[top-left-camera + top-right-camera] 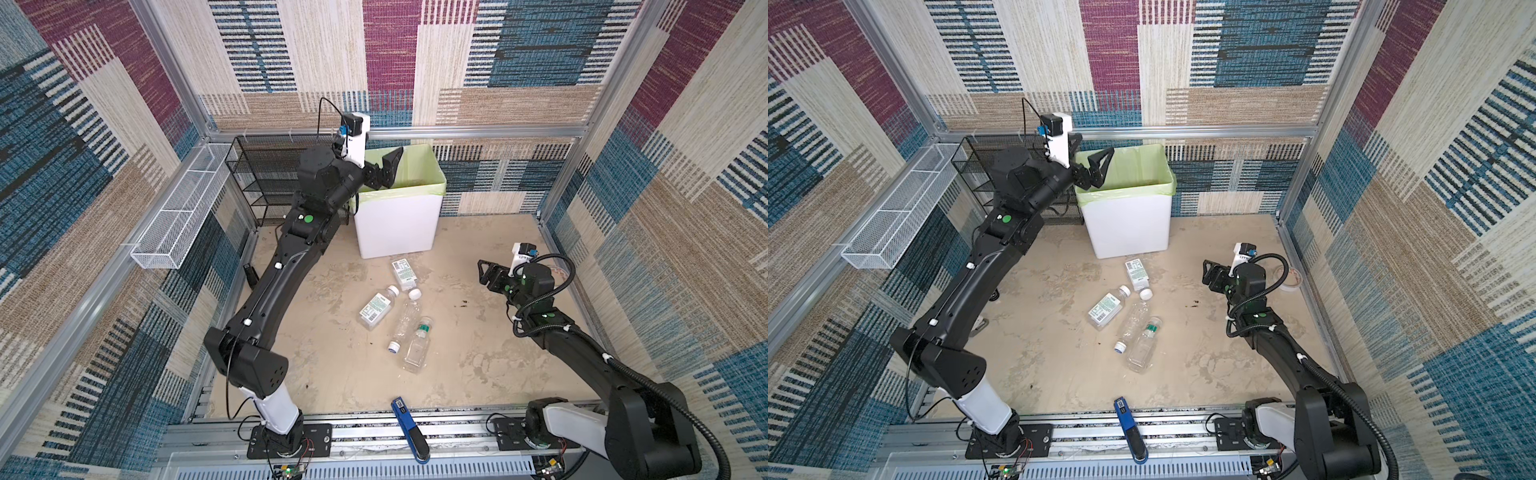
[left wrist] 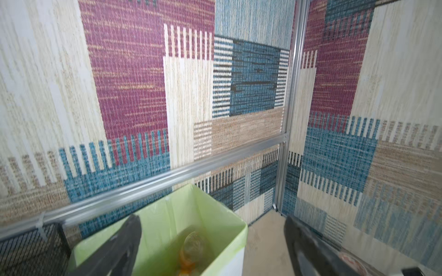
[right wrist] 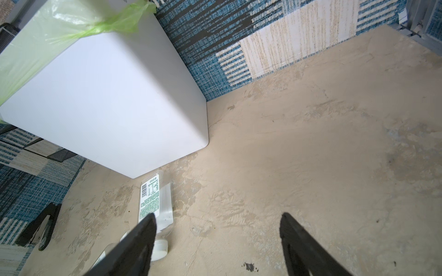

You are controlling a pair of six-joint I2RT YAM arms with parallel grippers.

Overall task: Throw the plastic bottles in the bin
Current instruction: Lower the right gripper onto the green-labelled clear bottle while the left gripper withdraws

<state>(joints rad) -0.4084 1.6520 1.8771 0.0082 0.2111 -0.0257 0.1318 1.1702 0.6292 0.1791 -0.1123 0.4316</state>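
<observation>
Over the bin (image 1: 399,224), left pincer (image 1: 384,166) spread, bottle (image 2: 193,248) below.

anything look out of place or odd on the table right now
A blue-and-black stapler lies across the front metal rail, half off the table. Four bottles lie tipped over in front of the bin.
</observation>
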